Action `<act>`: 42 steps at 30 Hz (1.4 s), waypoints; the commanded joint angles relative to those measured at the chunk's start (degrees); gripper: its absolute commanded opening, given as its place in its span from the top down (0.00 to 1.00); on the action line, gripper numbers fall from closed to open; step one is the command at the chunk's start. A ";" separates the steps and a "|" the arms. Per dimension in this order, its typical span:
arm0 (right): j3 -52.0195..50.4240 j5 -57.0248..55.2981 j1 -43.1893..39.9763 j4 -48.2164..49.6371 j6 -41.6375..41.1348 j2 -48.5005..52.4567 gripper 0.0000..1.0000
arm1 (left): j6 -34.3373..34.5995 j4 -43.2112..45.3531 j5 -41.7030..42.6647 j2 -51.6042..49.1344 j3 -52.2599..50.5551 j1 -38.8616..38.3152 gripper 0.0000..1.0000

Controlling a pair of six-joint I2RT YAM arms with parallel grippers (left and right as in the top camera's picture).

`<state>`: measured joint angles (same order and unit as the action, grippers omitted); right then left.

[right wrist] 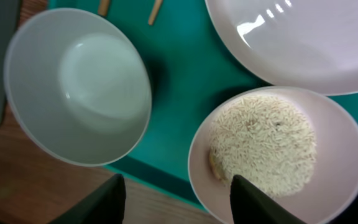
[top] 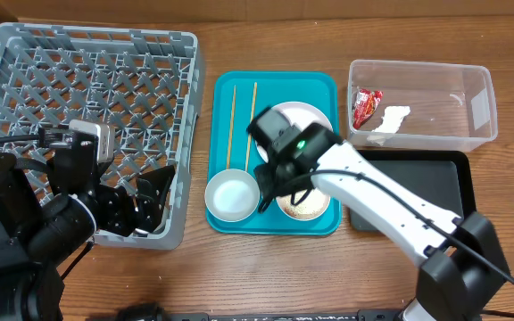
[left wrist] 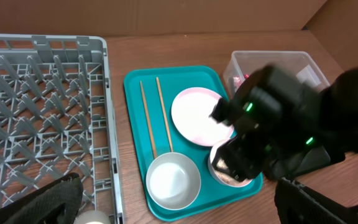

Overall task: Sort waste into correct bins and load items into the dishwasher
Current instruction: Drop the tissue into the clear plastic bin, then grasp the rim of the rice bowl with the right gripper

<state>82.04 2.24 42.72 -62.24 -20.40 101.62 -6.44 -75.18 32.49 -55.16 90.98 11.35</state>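
Note:
My right gripper (top: 279, 183) (right wrist: 179, 199) is open over the teal tray's front half. One finger hangs over the rim of a pale bowl (right wrist: 340, 162) holding rice scraps (right wrist: 263, 143); the other is outside it. An empty white bowl (top: 232, 196) (right wrist: 79, 81), a white plate (top: 306, 116) and two chopsticks (top: 232, 125) lie on the same tray. A red wrapper (top: 365, 105) and a tissue (top: 391, 120) lie in the clear tub (top: 418, 64). My left gripper (top: 150, 201) (left wrist: 179, 211) is open and empty over the grey rack's (top: 87, 36) near right corner, above a white cup (left wrist: 95, 218).
The teal tray (top: 275, 80) sits between the rack and the bins. The black tray (top: 418, 187) lies in front of the clear tub, partly under my right arm. Bare wooden table runs along the front edge.

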 commanded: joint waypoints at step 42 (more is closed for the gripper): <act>-12.35 1.88 0.31 11.13 2.40 3.56 0.92 | -1.09 0.04 -0.09 0.15 0.63 -0.17 0.00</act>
<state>69.91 3.92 43.13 -50.94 -17.98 104.64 -6.44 -75.20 32.47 -55.16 90.98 11.35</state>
